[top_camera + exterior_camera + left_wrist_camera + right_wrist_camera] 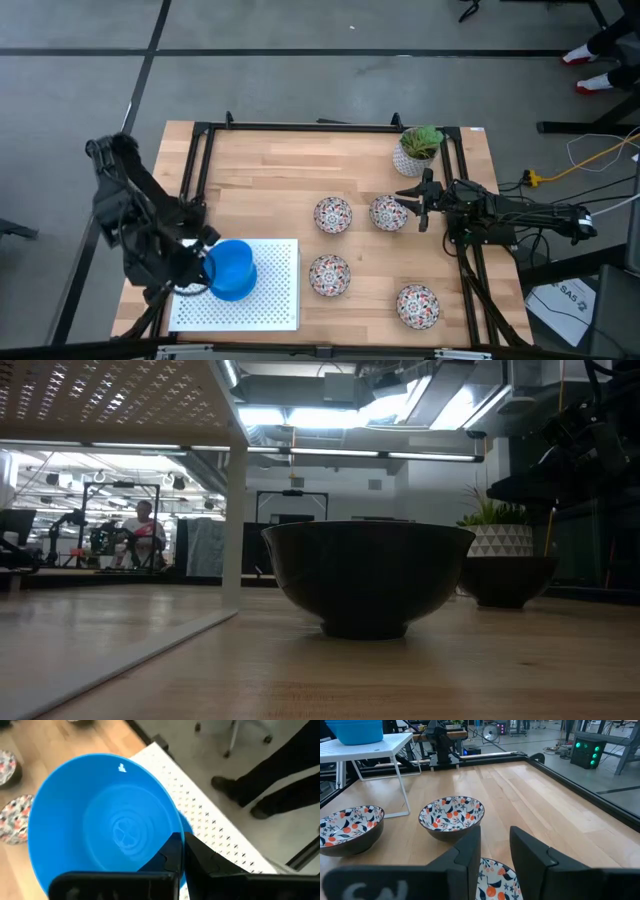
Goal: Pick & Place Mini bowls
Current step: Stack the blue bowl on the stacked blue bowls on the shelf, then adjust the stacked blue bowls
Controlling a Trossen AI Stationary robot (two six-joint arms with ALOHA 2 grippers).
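Table [260, 170]: light wooden top inside a black frame, seen from above.
Perforated stand [270, 290]: white, raised on thin legs, set at the table's near left corner.
Blue bowls [232, 268]: a bright blue stack is carried on the perforated stand.
Left gripper [203, 266]: fingers are pressed together on the rim of the top blue bowl [107, 825], one finger inside its wall.
Floral bowls: four are laid out on the bare wood right of the stand [333, 214] [389, 212] [329, 275] [418, 305].
Right gripper [417, 205]: held just above the far right floral bowl, fingers [465, 852] spread apart, nothing pinched.
Potted plant [417, 150]: white pot, placed at the far right corner.
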